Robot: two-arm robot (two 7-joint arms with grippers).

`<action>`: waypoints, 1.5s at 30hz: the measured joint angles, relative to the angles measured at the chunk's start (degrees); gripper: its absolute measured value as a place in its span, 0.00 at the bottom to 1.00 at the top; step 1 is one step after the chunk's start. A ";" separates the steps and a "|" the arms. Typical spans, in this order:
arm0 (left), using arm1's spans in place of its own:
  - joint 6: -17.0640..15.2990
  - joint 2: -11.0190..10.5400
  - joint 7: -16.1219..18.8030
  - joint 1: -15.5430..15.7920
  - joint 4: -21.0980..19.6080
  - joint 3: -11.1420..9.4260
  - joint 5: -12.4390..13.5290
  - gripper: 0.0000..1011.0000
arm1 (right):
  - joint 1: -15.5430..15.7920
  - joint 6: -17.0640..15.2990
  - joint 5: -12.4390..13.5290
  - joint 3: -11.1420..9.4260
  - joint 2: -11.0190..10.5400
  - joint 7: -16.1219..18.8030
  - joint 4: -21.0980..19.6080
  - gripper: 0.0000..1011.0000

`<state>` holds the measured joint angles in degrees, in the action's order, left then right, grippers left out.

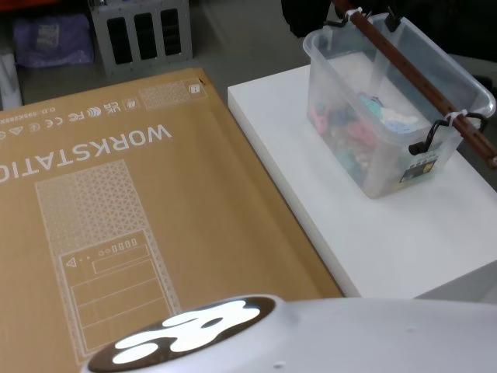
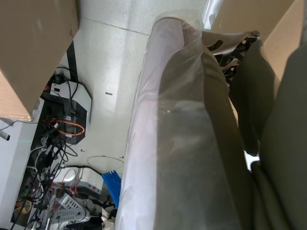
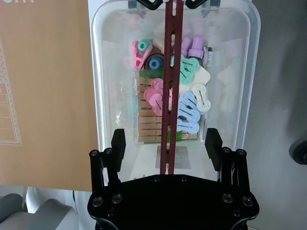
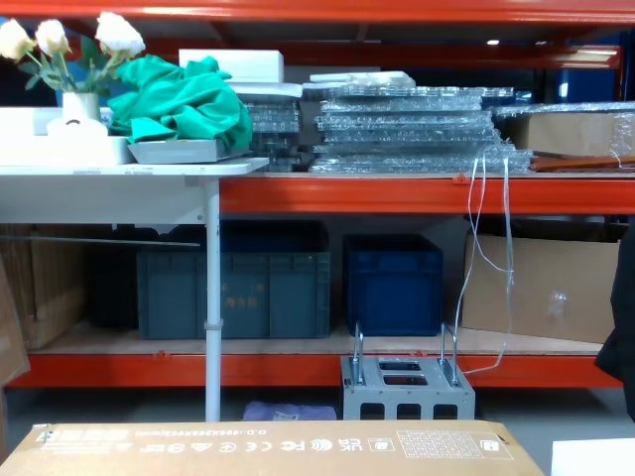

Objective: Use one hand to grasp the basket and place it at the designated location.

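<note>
- Basket (image 1: 365, 155): translucent whitish tub with a thick rim. It stood upright on the white platform (image 1: 373, 249), at the upper right of the head view.
- Strip handle (image 1: 423, 81): red-brown and perforated. It ran lengthwise over the open top and was fixed at both end rims by black hooks (image 1: 423, 144) and white ties.
- Contents: we logged pastel plastic clips (image 3: 189, 103) and wooden pegs (image 3: 148, 124), piled loosely on the bottom.
- Right gripper (image 3: 166, 141): at the bottom centre of the right wrist view, over one end of the tub. Its black fingers (image 3: 118, 141) were spread wide, one on either side of the strip, and gripped nothing.
- Cardboard box (image 1: 116, 194): printed "WORKSTATION", lying flat just beside the platform, across the left of the head view.
- Grey metal crate (image 4: 407, 392): on the floor at the lower centre of the chest view, before the red shelving (image 4: 397, 193).
</note>
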<state>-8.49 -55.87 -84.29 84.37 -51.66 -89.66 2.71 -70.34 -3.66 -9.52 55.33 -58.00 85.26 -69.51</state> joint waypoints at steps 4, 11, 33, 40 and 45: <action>0.00 0.00 0.00 0.00 0.00 0.00 0.00 0.00 | 0.00 0.00 0.00 0.00 0.00 0.00 0.00 0.99; 0.00 0.00 0.00 0.00 0.00 0.00 0.00 0.00 | 0.00 0.00 0.00 0.00 0.00 0.00 0.00 0.99; 0.00 0.00 0.00 0.00 0.00 0.00 0.00 0.00 | 0.00 0.00 -0.03 0.00 0.00 0.04 0.00 0.99; 0.00 0.00 0.00 0.00 0.00 0.00 0.00 0.00 | 0.08 -0.30 -0.87 0.51 0.75 0.74 0.97 0.99; 0.00 0.00 0.00 0.00 0.00 0.00 0.00 0.00 | 0.09 -0.29 -1.48 1.15 1.58 1.27 2.27 0.99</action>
<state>-8.49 -55.87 -84.29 84.37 -51.65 -89.66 2.71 -70.25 -3.94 -11.00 56.47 -56.42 86.53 -67.24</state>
